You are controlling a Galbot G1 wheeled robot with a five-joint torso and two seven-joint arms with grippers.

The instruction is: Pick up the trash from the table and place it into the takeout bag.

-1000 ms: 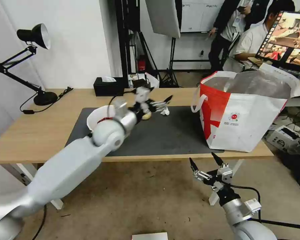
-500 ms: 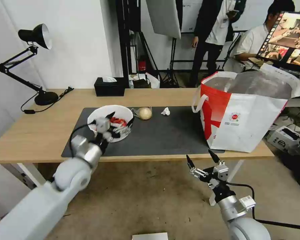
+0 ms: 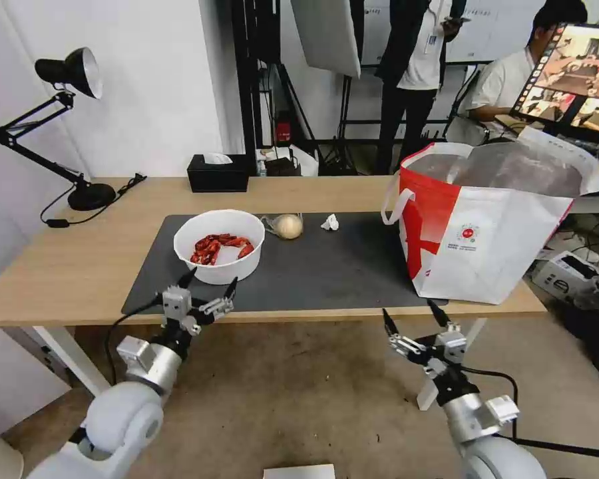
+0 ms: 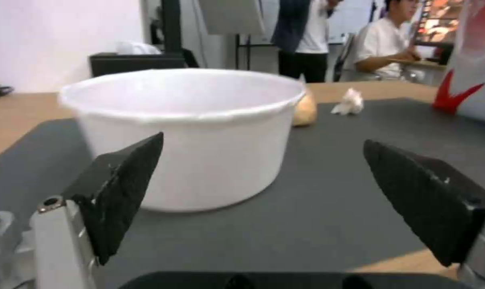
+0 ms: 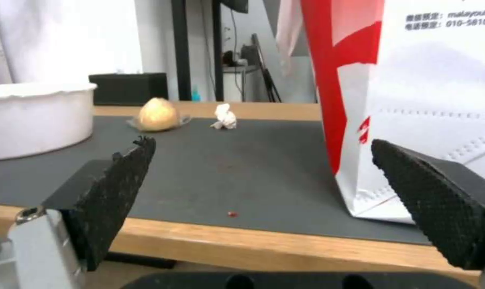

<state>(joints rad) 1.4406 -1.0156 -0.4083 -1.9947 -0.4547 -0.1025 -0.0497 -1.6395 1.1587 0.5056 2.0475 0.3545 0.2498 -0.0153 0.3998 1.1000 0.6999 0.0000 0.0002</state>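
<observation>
The trash lies on the table's point(image 3: 60, 273) dark mat point(image 3: 326, 266): a white bowl point(image 3: 219, 255) of red shells, a wrapped beige bun point(image 3: 289, 226) and a crumpled tissue point(image 3: 330, 222). The takeout bag point(image 3: 492, 219) stands open at the mat's right end. My left gripper point(image 3: 209, 285) hangs open at the table's front edge, just in front of the bowl point(image 4: 184, 132), holding nothing. My right gripper point(image 3: 412, 318) is open and empty below the front edge, near the bag's point(image 5: 414, 100) left corner. Bun point(image 5: 157, 114) and tissue point(image 5: 224, 117) appear beyond it.
A black desk lamp point(image 3: 66, 126) stands at the back left and a black tissue box point(image 3: 217, 173) at the back edge. A tiny red crumb point(image 5: 232, 214) lies on the mat near the front. People and a monitor are behind the table.
My left arm has drawn back from over the mat, past the bowl, down to the table's front edge with its gripper empty. The right gripper has barely shifted.
</observation>
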